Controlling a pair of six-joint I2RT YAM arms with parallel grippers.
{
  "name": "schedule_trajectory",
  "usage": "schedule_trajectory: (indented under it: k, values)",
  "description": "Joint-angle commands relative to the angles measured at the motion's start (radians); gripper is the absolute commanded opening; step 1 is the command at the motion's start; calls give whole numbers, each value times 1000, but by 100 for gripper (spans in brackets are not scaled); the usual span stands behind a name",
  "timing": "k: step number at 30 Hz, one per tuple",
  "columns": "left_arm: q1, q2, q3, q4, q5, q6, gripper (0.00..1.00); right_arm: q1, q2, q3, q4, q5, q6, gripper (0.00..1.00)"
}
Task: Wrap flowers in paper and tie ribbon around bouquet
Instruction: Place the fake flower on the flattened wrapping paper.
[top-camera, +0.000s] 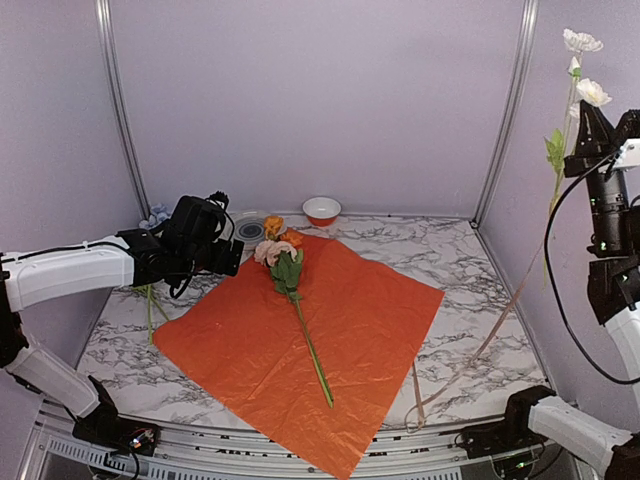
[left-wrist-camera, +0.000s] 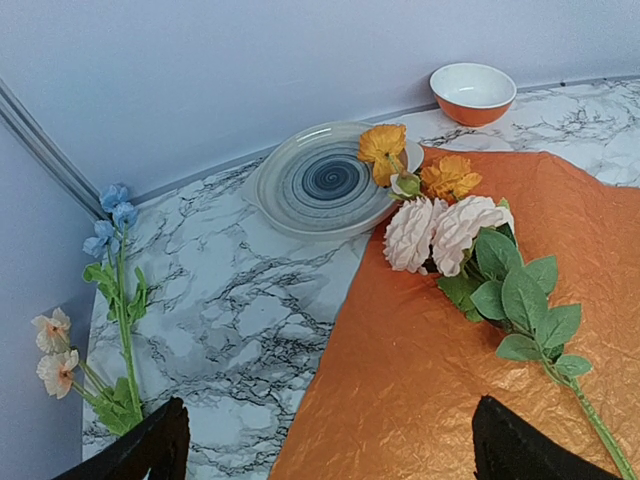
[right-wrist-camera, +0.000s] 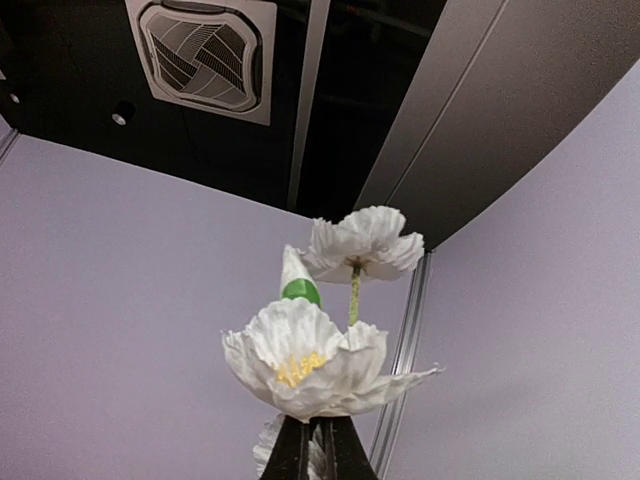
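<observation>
The orange paper lies flat on the marble table. On it rests a stem of flowers with pale pink and orange heads and green leaves. My left gripper hovers open above the paper's left edge, with nothing between its fingers. High at the right, my right gripper is shut on the stalk of a white flower stem. The beige ribbon trails across the table at the right. No bouquet is in view.
A blue-headed stem and peach blooms lie on the table left of the paper. A grey swirl plate and an orange bowl sit by the back wall.
</observation>
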Motion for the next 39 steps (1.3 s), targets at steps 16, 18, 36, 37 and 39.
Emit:
schedule_trajectory:
  k: [16,18,36,37,39]
  values:
    - [2,-6,-3,20,-10,11,99,6,73,317,-282,147,894,0]
    - [1,-10,-3,20,-5,9,99,6,40,255,-321,358,836,0]
    - [2,13,-2,19,-26,20,99,377,645,507,-708,-129,1060,0]
    - [2,15,-2,19,-25,20,99,418,675,486,-661,-126,1085,0]
    - [2,13,-2,19,-25,21,99,469,758,479,-597,-125,1121,0]
